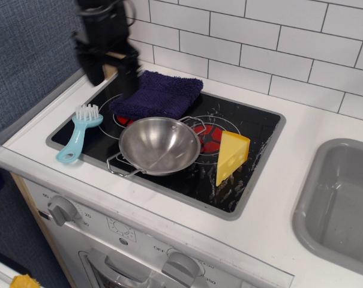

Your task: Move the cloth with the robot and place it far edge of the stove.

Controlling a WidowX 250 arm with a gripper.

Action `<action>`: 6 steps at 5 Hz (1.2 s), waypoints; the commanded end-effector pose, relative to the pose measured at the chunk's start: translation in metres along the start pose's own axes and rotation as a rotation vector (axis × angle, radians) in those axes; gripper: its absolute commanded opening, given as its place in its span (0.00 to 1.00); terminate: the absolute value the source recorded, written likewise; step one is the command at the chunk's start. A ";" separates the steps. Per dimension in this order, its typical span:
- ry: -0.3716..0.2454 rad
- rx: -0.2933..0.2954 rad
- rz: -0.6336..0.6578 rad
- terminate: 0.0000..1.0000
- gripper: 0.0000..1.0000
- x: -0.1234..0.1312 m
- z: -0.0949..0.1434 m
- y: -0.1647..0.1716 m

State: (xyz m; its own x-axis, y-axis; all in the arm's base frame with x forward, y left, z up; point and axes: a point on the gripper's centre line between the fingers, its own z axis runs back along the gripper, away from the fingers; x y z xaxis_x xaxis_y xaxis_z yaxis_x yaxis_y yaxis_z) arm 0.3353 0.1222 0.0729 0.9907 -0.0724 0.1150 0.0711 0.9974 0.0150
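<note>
The dark purple-navy cloth [160, 93] lies flat on the far left part of the black stove [256, 129], close to its far edge. Its near edge sits just behind the steel bowl [160, 144]. The black robot arm comes down from the top left and is blurred by motion. Its gripper [112, 75] hangs over the cloth's left end with its two fingers [131, 77] apart and nothing between them.
A light blue brush [79, 133] lies on the stove's left side. A yellow cheese wedge [232, 156] stands right of the bowl. A white tiled wall runs behind. The grey sink [343, 198] is at the right, and knobs [62, 210] line the front.
</note>
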 end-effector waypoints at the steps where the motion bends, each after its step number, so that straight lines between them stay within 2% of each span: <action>1: -0.030 0.034 0.026 0.00 1.00 0.049 -0.006 -0.004; 2: 0.043 0.070 0.037 0.00 1.00 0.047 -0.038 0.001; 3: 0.085 0.085 0.046 0.00 1.00 0.041 -0.062 -0.002; 4: 0.099 0.054 0.060 0.00 1.00 0.041 -0.076 -0.017; 5: 0.108 0.022 0.006 0.00 1.00 0.046 -0.080 -0.053; 6: 0.096 -0.023 -0.110 0.00 1.00 0.053 -0.078 -0.103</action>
State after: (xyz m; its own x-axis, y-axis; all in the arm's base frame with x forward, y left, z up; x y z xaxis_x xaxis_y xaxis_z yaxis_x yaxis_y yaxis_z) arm 0.3979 0.0394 0.0122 0.9909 -0.1238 0.0520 0.1229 0.9922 0.0207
